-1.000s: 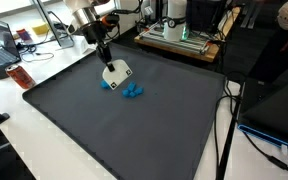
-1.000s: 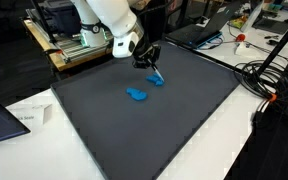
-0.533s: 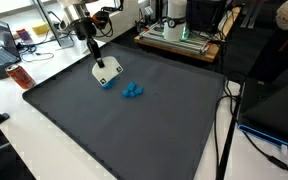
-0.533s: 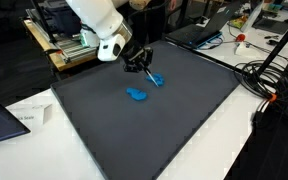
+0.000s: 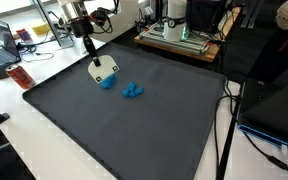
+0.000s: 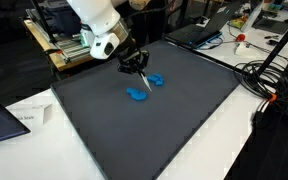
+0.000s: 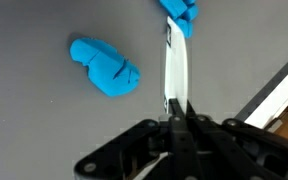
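My fingers [image 7: 179,108], clamped on one white card [image 7: 174,65], hang above the bench [image 5: 134,130]. Blue pieces: a cluster of small ones at the card's tip, one larger lump [image 7: 104,68] beside it.

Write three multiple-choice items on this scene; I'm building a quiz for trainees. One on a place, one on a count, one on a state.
1. Where do the blue pieces lie?
A) on the dark mat
B) in a box
C) on the floor

2. In how many spots are there blue pieces?
A) one
B) two
C) five

3. How is the gripper?
A) open and empty
B) shut on a white card
C) shut on a blue piece

Answers:
1 A, both exterior views show them on the mat.
2 B, the wrist view shows a blue cluster and a separate blue lump.
3 B, the fingers meet on the card's near end.
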Tool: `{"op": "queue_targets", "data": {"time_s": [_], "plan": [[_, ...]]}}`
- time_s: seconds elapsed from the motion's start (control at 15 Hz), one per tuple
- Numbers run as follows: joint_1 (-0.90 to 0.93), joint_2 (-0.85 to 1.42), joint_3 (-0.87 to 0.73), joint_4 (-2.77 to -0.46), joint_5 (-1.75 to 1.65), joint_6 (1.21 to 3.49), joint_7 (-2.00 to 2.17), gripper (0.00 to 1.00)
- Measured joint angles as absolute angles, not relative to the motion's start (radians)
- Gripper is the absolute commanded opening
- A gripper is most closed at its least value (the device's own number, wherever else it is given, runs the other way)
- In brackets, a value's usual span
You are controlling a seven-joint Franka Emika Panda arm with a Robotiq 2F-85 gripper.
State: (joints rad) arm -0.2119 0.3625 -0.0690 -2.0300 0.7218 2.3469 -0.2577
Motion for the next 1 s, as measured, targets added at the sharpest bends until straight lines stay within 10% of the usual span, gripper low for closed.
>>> {"op": "queue_targets", "data": {"time_s": [1.0], "plan": [[0.004, 0.116, -0.084, -2.222, 0.174, 2.392, 0.537, 0.01]]}}
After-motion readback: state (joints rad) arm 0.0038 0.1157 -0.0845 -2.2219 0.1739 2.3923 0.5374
